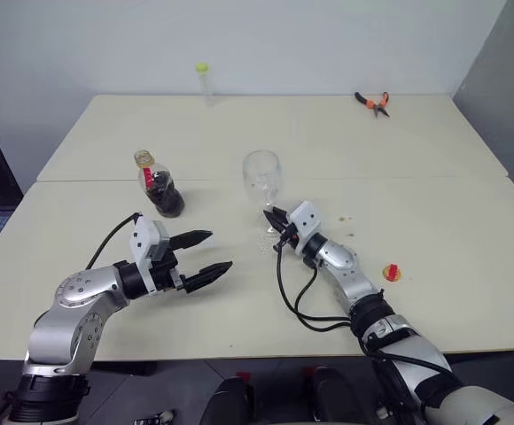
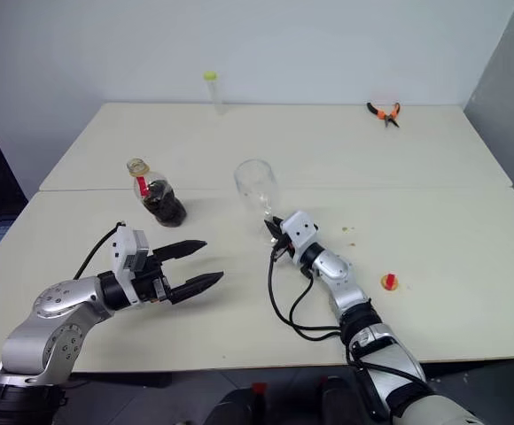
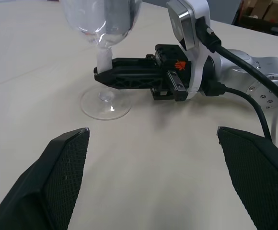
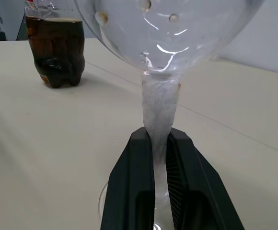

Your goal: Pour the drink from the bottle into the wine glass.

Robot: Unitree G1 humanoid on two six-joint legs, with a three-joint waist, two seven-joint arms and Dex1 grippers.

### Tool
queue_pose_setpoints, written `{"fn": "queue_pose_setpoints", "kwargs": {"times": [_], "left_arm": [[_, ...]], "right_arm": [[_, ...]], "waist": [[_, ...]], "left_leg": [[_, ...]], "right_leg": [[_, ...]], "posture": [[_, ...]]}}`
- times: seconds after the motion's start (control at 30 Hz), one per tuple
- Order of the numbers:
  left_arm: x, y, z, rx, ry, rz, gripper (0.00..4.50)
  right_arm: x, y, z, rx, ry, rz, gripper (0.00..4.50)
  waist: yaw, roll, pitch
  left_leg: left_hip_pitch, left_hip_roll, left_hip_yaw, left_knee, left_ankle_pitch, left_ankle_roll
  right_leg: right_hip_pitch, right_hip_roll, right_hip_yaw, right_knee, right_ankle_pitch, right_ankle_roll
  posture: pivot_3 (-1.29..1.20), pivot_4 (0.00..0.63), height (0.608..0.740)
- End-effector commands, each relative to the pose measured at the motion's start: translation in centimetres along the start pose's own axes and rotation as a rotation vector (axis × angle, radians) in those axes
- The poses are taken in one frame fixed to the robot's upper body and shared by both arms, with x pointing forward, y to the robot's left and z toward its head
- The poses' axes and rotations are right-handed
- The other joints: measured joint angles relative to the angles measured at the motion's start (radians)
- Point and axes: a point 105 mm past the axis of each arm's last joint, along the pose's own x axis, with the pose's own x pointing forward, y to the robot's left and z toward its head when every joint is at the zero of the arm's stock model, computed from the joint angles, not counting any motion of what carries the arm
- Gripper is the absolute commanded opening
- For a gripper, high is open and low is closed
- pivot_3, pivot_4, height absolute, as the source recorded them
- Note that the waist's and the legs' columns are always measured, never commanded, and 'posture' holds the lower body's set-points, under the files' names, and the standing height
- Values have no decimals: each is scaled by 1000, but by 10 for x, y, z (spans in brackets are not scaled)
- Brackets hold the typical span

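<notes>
The wine glass point(image 1: 262, 174) stands upright near the middle of the pale surface point(image 1: 434, 159), its bowl empty apart from a few droplets clinging inside. The right pincer point(image 1: 276, 220) is clenched on the glass's thin stem just above the flat round foot, its two black fingers point(image 4: 134, 191) pressed to either side of the stem, which looks wrapped in something white at that spot. At about nine o'clock from the glass, a little apart, the bottle point(image 1: 159, 187) stands upright with no cap on its mouth; the drink point(image 4: 56, 55), dark brown-red, fills only its lower body. The left pincer point(image 1: 206, 252) hangs released at roughly seven o'clock from the glass and five o'clock from the bottle, its fingers spread wide with nothing between them, pointing toward the glass and well apart from both glass and bottle. A small red cap point(image 1: 391, 272) lies on the surface at about four o'clock from the glass, beside the right forearm. Far back at eleven o'clock a slim clear tube point(image 1: 204, 81) with a yellow-green top stands near the far edge, and orange-handled pliers point(image 1: 373, 103) lie at about one o'clock toward the far right corner.
</notes>
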Motion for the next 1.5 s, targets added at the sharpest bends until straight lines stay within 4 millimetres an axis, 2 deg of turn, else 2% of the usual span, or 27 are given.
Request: {"fn": "queue_pose_setpoints", "kwargs": {"times": [0.03,0.2,0.33,0.37,0.8,1.13,1.27,1.5], "left_arm": [[2,-1,11,54,-31,1,4500],[6,-3,12,58,-35,-3,4500],[8,-1,20,79,-70,-1,4500],[8,0,23,86,-85,4,4500],[-2,-4,40,139,-142,69,4500],[-12,-4,43,154,-155,121,4500],[-15,-5,46,161,-161,132,4500],[-25,-5,49,174,-151,159,4500]], "right_arm": [[0,-4,5,-24,-22,5,1051],[-2,-5,5,-37,-14,8,2886],[-3,-6,8,-39,-20,7,4298],[-4,-6,9,-39,-21,8,4481],[-16,-3,7,-20,8,37,4481],[-52,-15,15,0,91,17,4481],[-70,-8,21,12,117,42,4481],[-82,-5,36,-2,111,24,4481]], "waist": [[0,0,0],[0,0,0],[1,0,0],[1,0,0],[1,0,0],[8,0,0],[12,0,0],[13,0,0]], "left_leg": [[0,0,0,0,0,0],[0,0,0,0,0,0],[0,0,0,0,0,0],[0,0,0,0,0,0],[0,0,0,0,0,0],[-1,0,0,0,-2,4],[-1,0,0,0,-2,4],[0,1,0,0,-2,4]], "right_leg": [[0,0,0,0,0,0],[0,0,0,0,0,0],[0,0,0,0,0,0],[0,0,0,0,0,0],[0,-1,0,0,0,0],[0,-1,0,0,0,0],[0,-2,0,-1,0,0],[0,-1,0,-1,0,0]], "posture": [[0,150,740],[0,150,740],[0,150,740],[0,150,740],[0,150,740],[0,150,740],[0,150,740],[0,150,740]]}}
